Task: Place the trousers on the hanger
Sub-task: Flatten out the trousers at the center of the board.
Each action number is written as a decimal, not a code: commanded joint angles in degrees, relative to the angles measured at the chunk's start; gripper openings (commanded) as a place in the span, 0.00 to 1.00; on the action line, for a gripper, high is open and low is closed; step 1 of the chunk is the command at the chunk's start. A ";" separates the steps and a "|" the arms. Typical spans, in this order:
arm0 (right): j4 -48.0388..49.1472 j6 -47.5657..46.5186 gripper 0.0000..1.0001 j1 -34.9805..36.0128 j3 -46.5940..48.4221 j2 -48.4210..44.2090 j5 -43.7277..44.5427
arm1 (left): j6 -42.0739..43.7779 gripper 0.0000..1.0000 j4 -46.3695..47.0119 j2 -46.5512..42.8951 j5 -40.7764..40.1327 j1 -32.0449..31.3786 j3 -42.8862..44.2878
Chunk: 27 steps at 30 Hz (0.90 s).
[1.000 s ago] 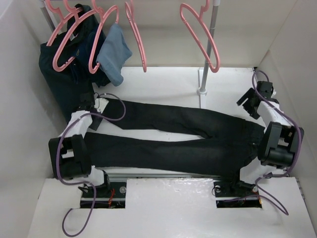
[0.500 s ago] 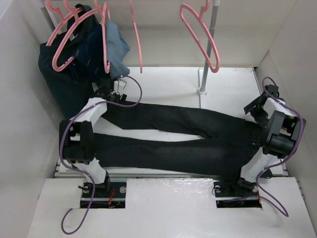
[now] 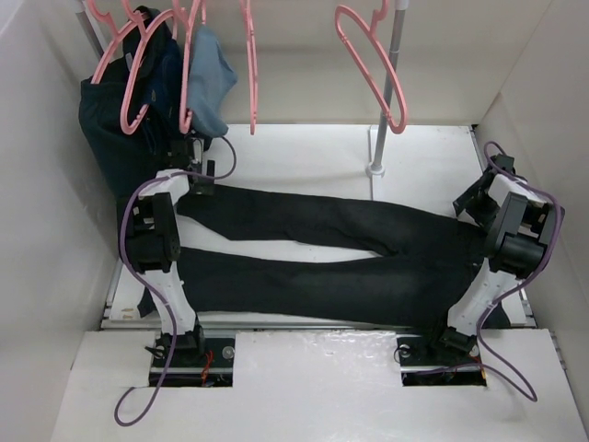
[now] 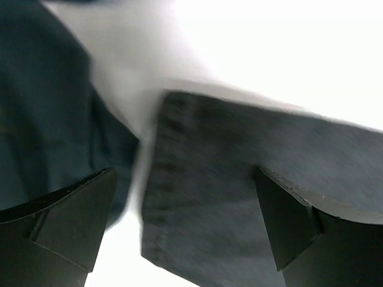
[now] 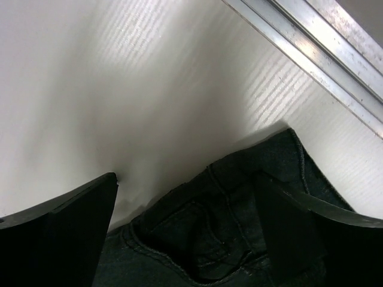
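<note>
The black trousers (image 3: pixel 331 249) lie flat across the white table (image 3: pixel 304 157), waist to the right and both legs reaching left. My left gripper (image 3: pixel 191 155) hovers open over the far leg's hem; in the left wrist view that hem (image 4: pixel 239 179) lies between the spread fingers of the gripper (image 4: pixel 185 227), ungripped. At the waist my right gripper (image 3: pixel 479 195) is open too, and the right wrist view shows waistband and pocket (image 5: pixel 227 227) between its jaws (image 5: pixel 188 233). An empty pink hanger (image 3: pixel 373 69) hangs from the rail at the back, right of centre.
On the rail, another empty pink hanger (image 3: pixel 248 64) hangs beside hangers carrying a dark navy garment (image 3: pixel 101 129) and a light-blue cloth (image 3: pixel 207 83), close to my left gripper. The rail's post (image 3: pixel 386 101) stands on the table. White walls enclose both sides.
My left arm has swung away from me, up to the far leg's hem, and its jaws have spread wide. The left hangers and their clothes have swayed. My right gripper shifted slightly at the waist.
</note>
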 commanded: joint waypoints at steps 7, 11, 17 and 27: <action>1.12 -5.35 0.80 -0.46 2.19 4.68 0.64 | -0.55 0.94 0.22 8.81 5.66 0.68 10.97; 1.12 -6.49 0.52 -0.46 2.71 4.68 0.11 | 2.08 0.45 0.22 9.51 10.68 0.68 11.59; 0.59 -9.04 0.00 0.06 4.65 4.51 0.98 | 4.38 0.00 -0.31 8.20 12.80 2.35 9.75; 8.40 -8.51 0.00 0.68 6.51 -9.98 -6.21 | 9.74 0.00 -4.00 -4.62 10.52 4.55 9.22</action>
